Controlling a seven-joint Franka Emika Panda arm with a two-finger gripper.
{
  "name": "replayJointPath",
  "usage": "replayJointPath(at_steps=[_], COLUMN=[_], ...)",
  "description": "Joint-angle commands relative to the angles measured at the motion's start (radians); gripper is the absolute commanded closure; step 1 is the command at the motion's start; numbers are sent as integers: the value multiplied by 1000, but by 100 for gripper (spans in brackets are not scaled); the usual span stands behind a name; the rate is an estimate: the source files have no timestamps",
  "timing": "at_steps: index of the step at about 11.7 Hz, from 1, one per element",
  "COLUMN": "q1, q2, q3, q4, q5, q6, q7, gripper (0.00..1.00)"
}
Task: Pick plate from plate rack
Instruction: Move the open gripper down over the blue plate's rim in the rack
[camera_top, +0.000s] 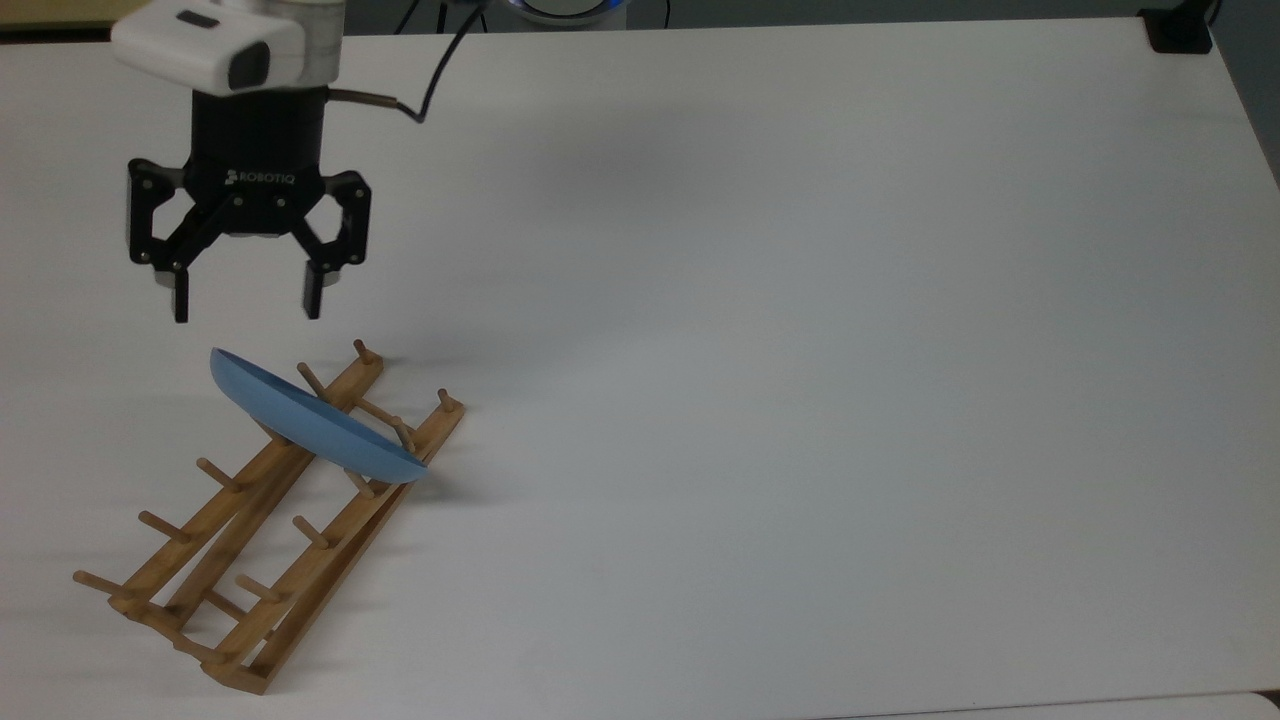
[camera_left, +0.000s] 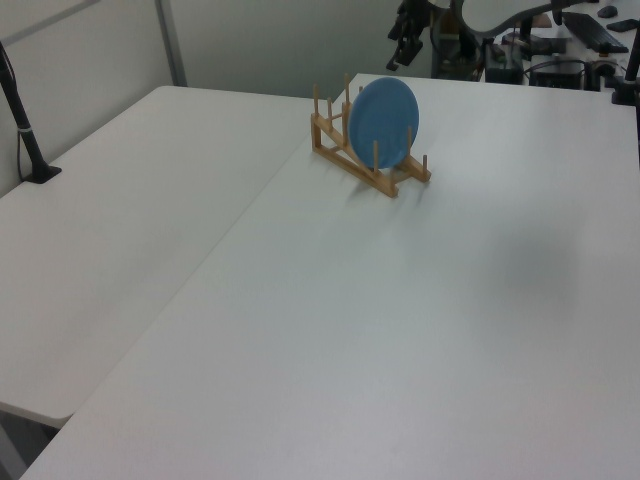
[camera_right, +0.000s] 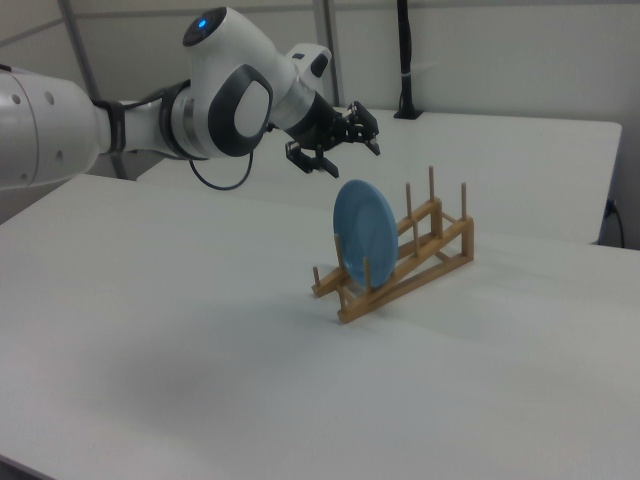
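Light-blue plate stands on edge in the bamboo plate rack, slotted between pegs near one end of it. In the top view it is seen edge-on, crossing both rails at a slant, its upper rim reaching out past the rail on the top view's left. In the left view and the right view it shows as a tilted round disc leaning against the pegs behind it. The rack lies on a white table, toward the table's near-left corner in the top view, running diagonally; most of its peg slots hold nothing. In the right view the rack runs away from the camera toward the right view's right, with the plate at its nearer end.

The black two-finger gripper hangs above the table, apart from plate and rack, just beyond the plate's upper rim toward the top view's far edge. Its fingers are spread wide, pointing down, with nothing between them. In the right view the gripper sits above and to the left of the plate, at the end of the white arm. In the left view it is above the rack, near the table's far edge.

A black post stands on a neighbouring white table at the left view's left.
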Motion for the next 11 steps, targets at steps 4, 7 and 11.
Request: replayJointPath(at_steps=[4,7,11], q1=[33,33,64], q2=[96,142,153], q3=[-42,-54,-91], q4=[56,78,78], q5=[-247,-267,-287], q6=[18,40,75], q7=[-58,-58,-58], gripper=[25,31,62])
